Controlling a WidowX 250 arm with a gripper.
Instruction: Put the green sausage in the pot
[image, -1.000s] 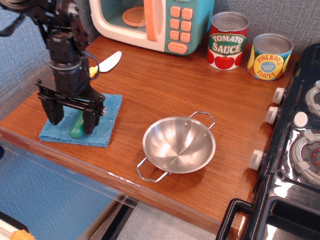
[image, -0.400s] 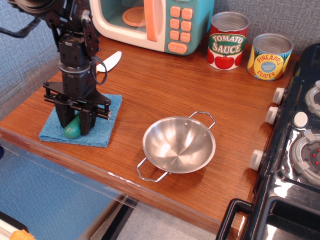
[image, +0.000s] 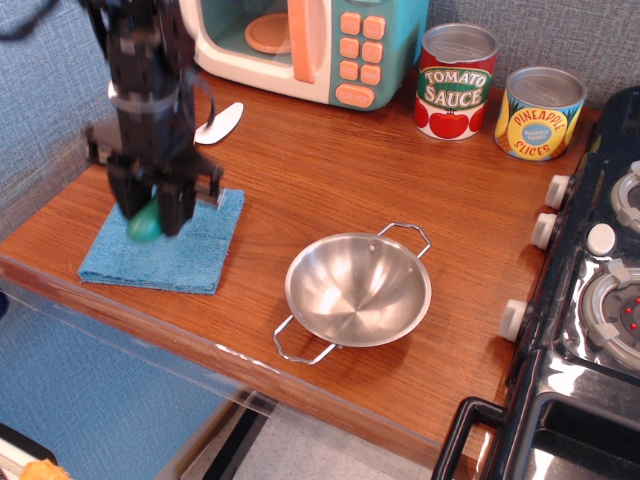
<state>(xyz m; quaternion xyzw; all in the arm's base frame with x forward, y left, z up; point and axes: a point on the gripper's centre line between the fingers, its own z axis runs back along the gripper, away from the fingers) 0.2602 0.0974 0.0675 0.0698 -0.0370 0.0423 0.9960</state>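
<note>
My gripper (image: 150, 212) is shut on the green sausage (image: 144, 224) and holds it lifted a little above the blue cloth (image: 200, 250) at the left of the counter. Only the sausage's lower rounded end shows between the black fingers. The pot (image: 358, 290), a shiny steel bowl with two wire loop handles, stands empty to the right of the cloth, near the counter's front edge.
A toy microwave (image: 310, 45) stands at the back. A tomato sauce can (image: 455, 82) and a pineapple can (image: 540, 113) stand at the back right. A toy knife (image: 220, 122) lies behind the arm. A black stove (image: 590, 300) borders the right side.
The gripper closed on the green sausage on the cloth, then rose with it, so the sausage now hangs above the cloth.
</note>
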